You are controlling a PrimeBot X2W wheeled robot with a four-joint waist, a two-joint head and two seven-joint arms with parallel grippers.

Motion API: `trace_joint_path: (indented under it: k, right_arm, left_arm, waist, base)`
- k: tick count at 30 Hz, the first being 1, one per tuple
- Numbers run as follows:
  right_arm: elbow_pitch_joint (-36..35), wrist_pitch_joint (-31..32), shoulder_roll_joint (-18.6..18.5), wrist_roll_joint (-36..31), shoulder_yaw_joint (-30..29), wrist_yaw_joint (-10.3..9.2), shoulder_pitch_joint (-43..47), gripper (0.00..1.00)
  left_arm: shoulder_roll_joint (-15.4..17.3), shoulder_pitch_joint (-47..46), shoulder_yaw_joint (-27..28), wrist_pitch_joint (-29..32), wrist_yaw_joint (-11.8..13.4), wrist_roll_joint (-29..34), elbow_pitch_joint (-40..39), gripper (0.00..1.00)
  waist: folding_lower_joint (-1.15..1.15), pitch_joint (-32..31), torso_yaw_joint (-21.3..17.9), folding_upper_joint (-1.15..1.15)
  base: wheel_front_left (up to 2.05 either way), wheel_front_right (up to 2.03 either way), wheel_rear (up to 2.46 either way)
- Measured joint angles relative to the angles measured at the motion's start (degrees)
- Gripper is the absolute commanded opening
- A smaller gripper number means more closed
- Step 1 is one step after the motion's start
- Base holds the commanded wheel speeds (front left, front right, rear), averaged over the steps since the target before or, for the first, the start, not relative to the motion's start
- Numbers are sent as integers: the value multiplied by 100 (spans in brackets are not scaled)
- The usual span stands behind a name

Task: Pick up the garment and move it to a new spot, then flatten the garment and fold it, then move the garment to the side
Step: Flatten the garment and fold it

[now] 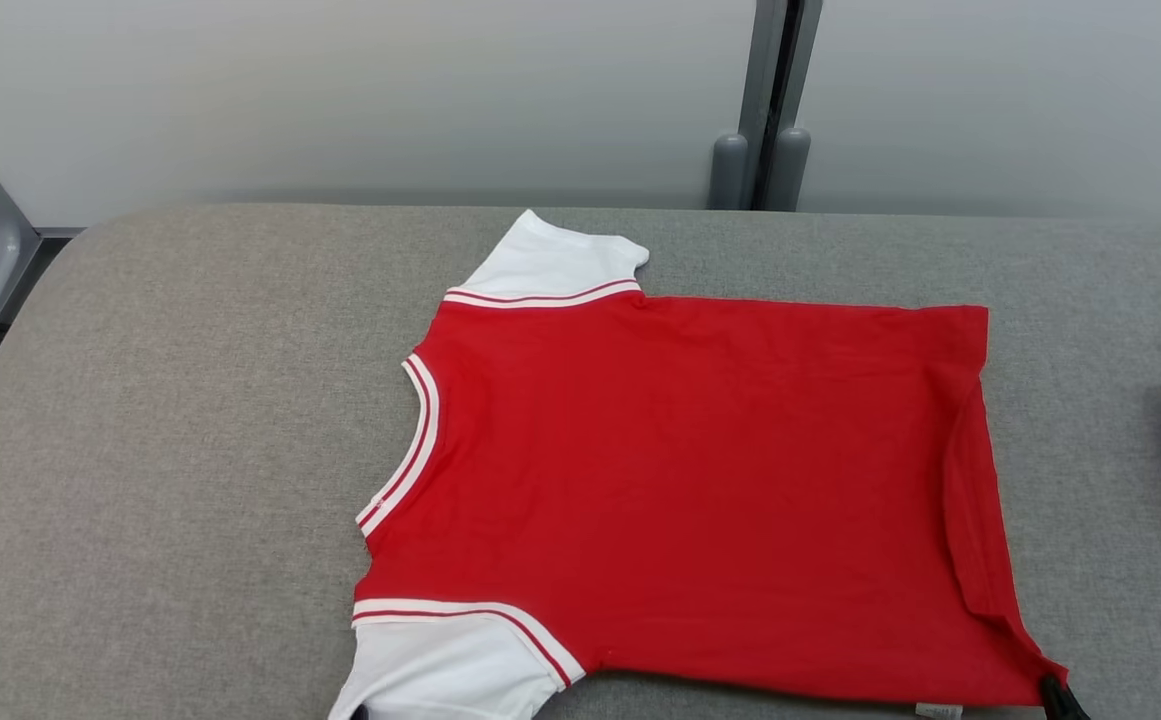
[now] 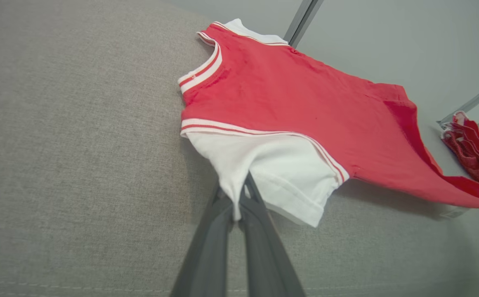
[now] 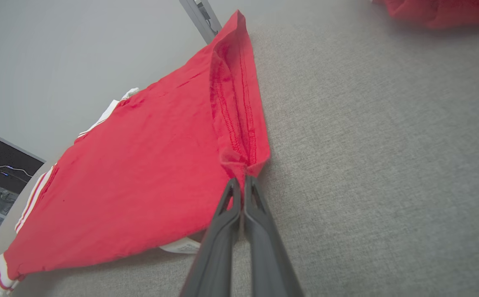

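The garment (image 1: 680, 480), a bright red short-sleeved T-shirt with white sleeves trimmed in thin red stripes, is lying spread nearly flat on the grey fabric surface (image 1: 190, 450), its striped neckline facing the robot's left and its hem facing right. Its near sleeve is being pinched by the left pincer (image 2: 238, 196) and its near hem corner by the right pincer (image 3: 242, 185). The hem edge there is curling over, and a small white care label (image 3: 181, 246) is peeking out beneath.

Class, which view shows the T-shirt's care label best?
Right wrist view: the care label lies close, under the red T-shirt. Head view shows a sliver at its bottom edge; left wrist view, a faint distant patch.
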Motion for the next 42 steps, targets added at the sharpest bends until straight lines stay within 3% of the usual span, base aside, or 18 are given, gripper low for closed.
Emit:
trace_joint_path:
  k: [7,18,42]
  right_arm:
    - [-167,158,10,527,-7,0,-265,0]
    - [-221,355,11,634,-8,0,-1274,0]
    - [771,-241,13,505,460,0,-2512,0]
  left_arm:
    - [141,-567,57,304,-108,-130,-127,0]
    - [320,-2026,267,604,-288,-364,-2,0]
    - [237,-3385,179,-31,-664,-449,1746,0]
  waist:
    - [0,249,-91,0]
    - [0,915,-343,0]
    - [0,1435,-551,0]
  base:
    - [0,0,0]
    - [0,0,0]
    - [0,0,0]
